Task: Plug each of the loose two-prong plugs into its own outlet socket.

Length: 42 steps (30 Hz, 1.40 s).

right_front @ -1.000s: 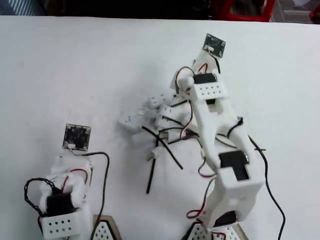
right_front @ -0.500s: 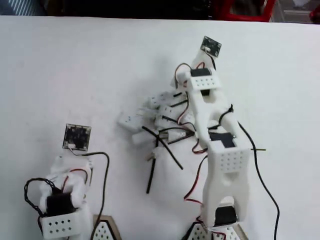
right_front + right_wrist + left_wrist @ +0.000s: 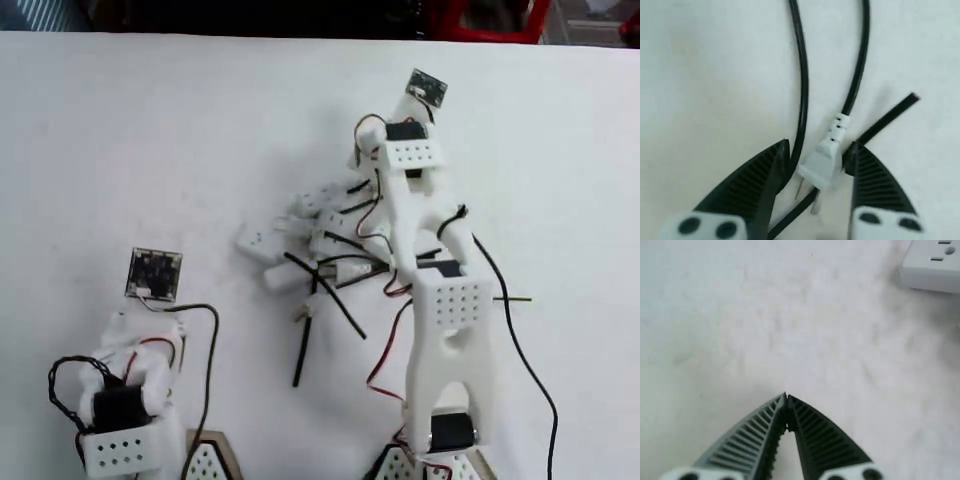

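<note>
Right gripper (image 3: 818, 145) shifted — seemingly straddling plug (image 3: 817, 167).

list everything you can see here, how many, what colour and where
outlet sockets: several, white, clustered in the middle
cords: several, black, crossing beside the sockets
two-prong plug: one clear, white, lying among the cords
table: one, white, under everything
left claw: one, grey, shut, over bare table at the near left side
right claw: one, black, open, a jaw on either side of the plug
</note>
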{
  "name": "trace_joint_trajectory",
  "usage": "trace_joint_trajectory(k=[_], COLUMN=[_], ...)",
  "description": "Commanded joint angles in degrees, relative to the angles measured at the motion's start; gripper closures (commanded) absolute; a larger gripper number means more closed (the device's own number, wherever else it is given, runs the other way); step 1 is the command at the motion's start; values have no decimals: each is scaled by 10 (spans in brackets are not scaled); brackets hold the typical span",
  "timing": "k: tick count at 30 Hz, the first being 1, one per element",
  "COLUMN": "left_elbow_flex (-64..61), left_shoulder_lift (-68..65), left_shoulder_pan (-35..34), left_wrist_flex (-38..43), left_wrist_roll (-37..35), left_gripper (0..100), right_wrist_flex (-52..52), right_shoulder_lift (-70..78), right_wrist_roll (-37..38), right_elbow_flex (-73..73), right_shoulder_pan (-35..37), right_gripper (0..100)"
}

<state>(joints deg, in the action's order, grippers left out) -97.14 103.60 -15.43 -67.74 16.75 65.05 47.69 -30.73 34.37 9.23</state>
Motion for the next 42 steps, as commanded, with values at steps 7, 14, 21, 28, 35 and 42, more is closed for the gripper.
trace_joint_trajectory(k=[7,14,21,28,35,42], left_elbow_flex=[2,2,2,2,2,2], left_shoulder_lift=[6,6,6,6,6,6], left_shoulder_pan=[-6,-6,-8,-23,-23,-23], left_wrist_flex=[11,11,11,11,11,11], left_wrist_roll=[4,4,4,4,4,4], left_gripper=[976,976,976,976,976,976], right_wrist_flex=[43,58,84,88,108,281], right_shoulder_lift=[45,48,49,45,34,-23], right_wrist_roll=[-4,2,2,2,33,158], right_elbow_flex=[65,65,65,66,83,179], right_shoulder_pan=[-11,-7,12,17,5,0], right_gripper=[954,949,840,924,982,981])
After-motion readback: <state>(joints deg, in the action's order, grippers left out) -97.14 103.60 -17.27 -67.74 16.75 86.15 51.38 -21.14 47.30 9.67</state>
